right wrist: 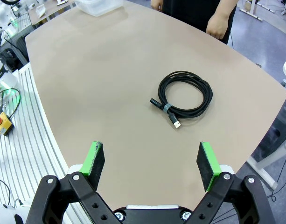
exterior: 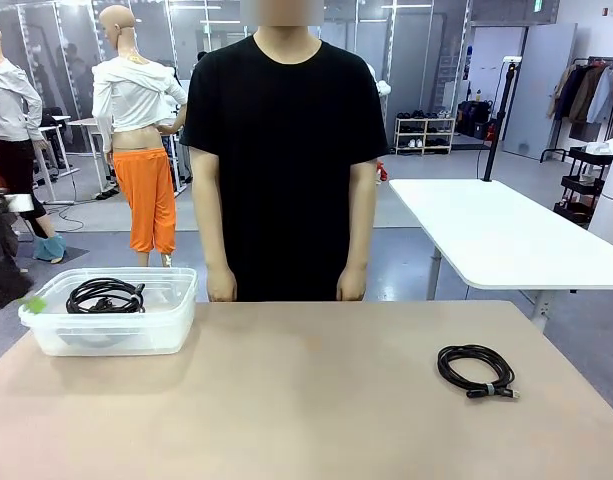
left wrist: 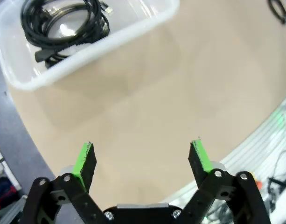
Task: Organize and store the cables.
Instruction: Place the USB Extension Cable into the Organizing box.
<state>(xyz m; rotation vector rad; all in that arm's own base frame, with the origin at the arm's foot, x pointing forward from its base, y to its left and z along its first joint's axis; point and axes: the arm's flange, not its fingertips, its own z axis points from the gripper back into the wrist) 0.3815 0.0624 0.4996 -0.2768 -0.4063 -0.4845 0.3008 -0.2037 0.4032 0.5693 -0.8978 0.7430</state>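
One coiled cable (exterior: 475,370) loose on the bench (exterior: 306,400), more cables (exterior: 105,295) bundled in one clear tub (exterior: 111,330), left hand (left wrist: 142,158) and right hand (right wrist: 151,161) both wide open, empty, poised above the bench

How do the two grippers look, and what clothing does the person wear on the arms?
The left gripper and the right gripper look alike: black linkage fingers joined by silver screws, each tipped with a bright green pad. The person wears a black T-shirt whose short sleeves end above the elbows.
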